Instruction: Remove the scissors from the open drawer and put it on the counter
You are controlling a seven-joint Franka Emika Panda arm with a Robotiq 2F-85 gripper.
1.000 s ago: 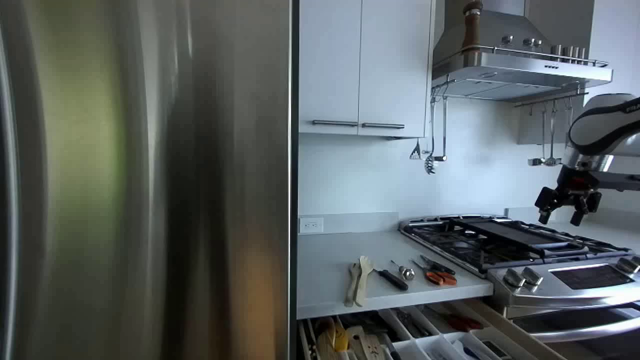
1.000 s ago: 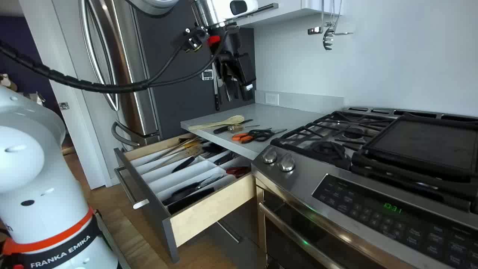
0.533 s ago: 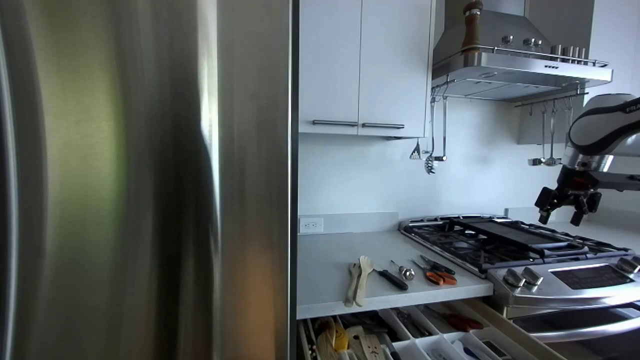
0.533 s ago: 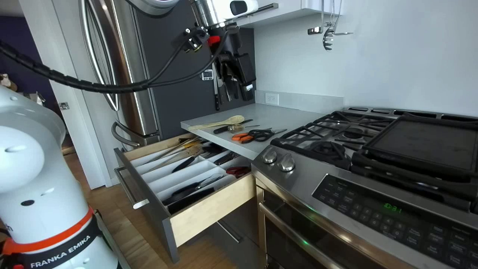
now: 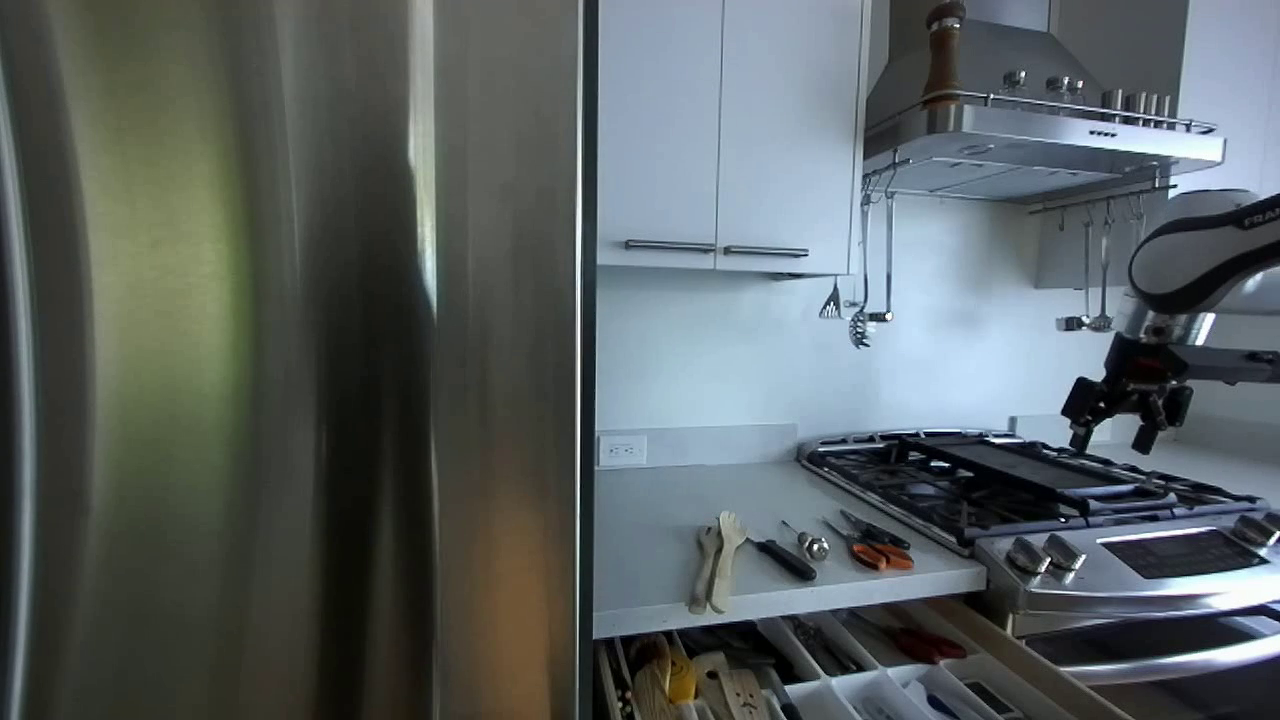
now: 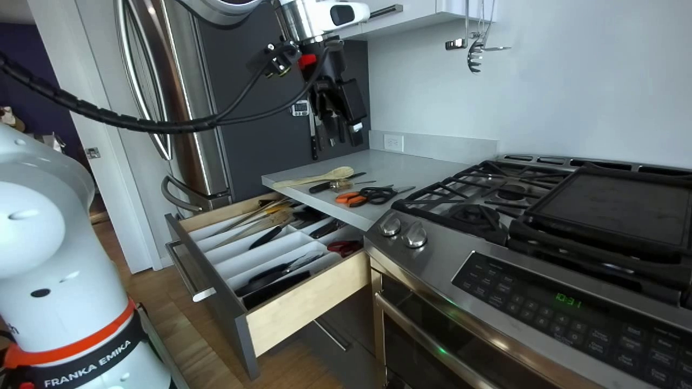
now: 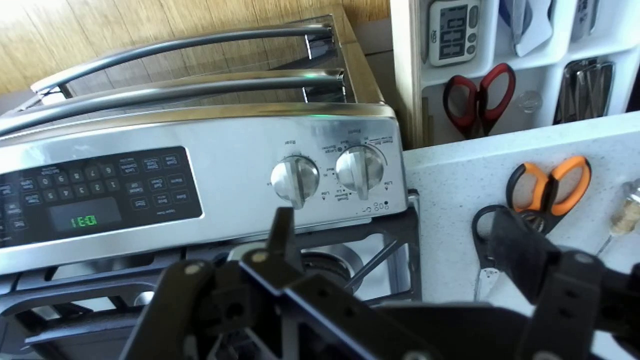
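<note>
A pair of red-handled scissors lies in the open drawer, near its back corner by the stove; its red handles show in the wrist view [image 7: 468, 122] and in both exterior views [image 5: 925, 645] [image 6: 344, 247]. The drawer [image 6: 311, 302] is pulled out below the counter [image 6: 411, 162]. Orange-handled scissors [image 6: 351, 199] and black-handled scissors [image 7: 484, 257] lie on the counter near its front edge, beside the stove. My gripper [image 5: 1111, 440] is open and empty, high above the stove side; it also shows in the wrist view [image 7: 393, 215]. Its right finger partly covers the black-handled scissors there.
The gas stove [image 6: 476, 210] with black grates and protruding knobs adjoins the counter. Wooden utensils [image 6: 319, 177], a black-handled tool [image 5: 785, 558] and a small metal tool [image 5: 815, 547] lie on the counter. A range hood [image 5: 1080, 140] hangs above. A fridge [image 5: 300, 350] stands beside the counter.
My gripper has shifted slightly to the left in both exterior views, still open and empty. The scissors, the drawer and the things on the counter have not moved.
</note>
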